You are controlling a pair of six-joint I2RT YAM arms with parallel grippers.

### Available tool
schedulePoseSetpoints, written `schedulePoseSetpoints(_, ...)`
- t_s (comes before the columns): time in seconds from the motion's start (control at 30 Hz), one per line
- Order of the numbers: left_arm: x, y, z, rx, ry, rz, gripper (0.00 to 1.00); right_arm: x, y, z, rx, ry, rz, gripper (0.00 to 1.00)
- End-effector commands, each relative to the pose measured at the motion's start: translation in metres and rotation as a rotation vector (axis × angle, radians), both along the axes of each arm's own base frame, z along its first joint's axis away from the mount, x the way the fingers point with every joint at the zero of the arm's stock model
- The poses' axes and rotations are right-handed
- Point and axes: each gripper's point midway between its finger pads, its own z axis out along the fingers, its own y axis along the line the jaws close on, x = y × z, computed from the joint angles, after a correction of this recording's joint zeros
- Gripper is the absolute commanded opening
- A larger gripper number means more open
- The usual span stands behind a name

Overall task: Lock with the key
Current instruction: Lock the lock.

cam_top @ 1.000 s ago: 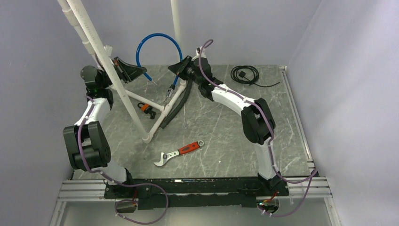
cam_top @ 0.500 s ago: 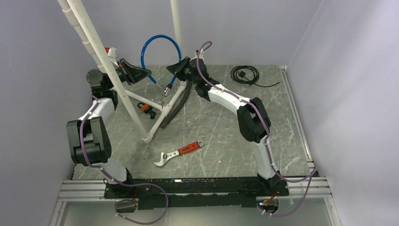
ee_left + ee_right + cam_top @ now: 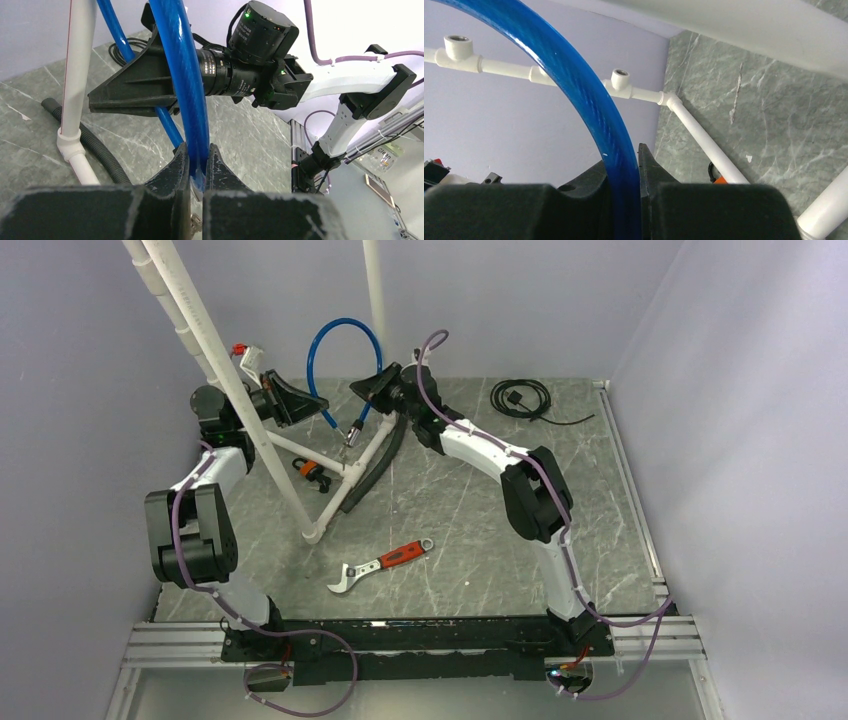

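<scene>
Blue cable lock (image 3: pixel 182 75), one, is pinched tightly by left hand (image 3: pixel 197 160) and right hand (image 3: pixel 624 165); one wrench (image 3: pixel 380 565) lies at 6 o'clock.

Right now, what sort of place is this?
Probably a robotics test cell: a left arm and right arm bolted to a table, plain walls around, a wrench and blue cable lock as props.

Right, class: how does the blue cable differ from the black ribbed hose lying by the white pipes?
The blue cable is smooth and glossy; the black hose is ribbed and dull. The blue cable arches up in a loop, pinched by the left gripper and the right gripper; the black hose lies on the table, gripped by neither. Both are long, flexible and curved.
</scene>
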Motion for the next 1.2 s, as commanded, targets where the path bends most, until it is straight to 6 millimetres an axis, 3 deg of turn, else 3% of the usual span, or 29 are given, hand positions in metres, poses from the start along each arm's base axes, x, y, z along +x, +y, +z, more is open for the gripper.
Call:
schedulePoseSetpoints(0.0, -0.006, -0.007, 0.016, 0.044, -0.136, -0.05, 0.0, -0.007, 0.015, 0.033, 0.094, -0.027, 0.038, 0.0)
schedulePoseSetpoints(0.2, -0.003, -0.006, 0.021, 0.038, -0.151, -0.042, 0.0, -0.009, 0.015, 0.021, 0.087, 0.007, 0.041, 0.0)
schedulePoseSetpoints(0.6, -0.002, -0.006, 0.015, 0.048, -0.179, -0.038, 0.0, -0.011, 0.02, 0.02, 0.115, 0.073, 0.033, 0.0)
schedulePoseSetpoints(1.17, -0.016, -0.011, 0.0, 0.121, -0.293, -0.113, 0.0, -0.016, 0.018, -0.014, 0.127, 0.308, -0.015, 0.0)
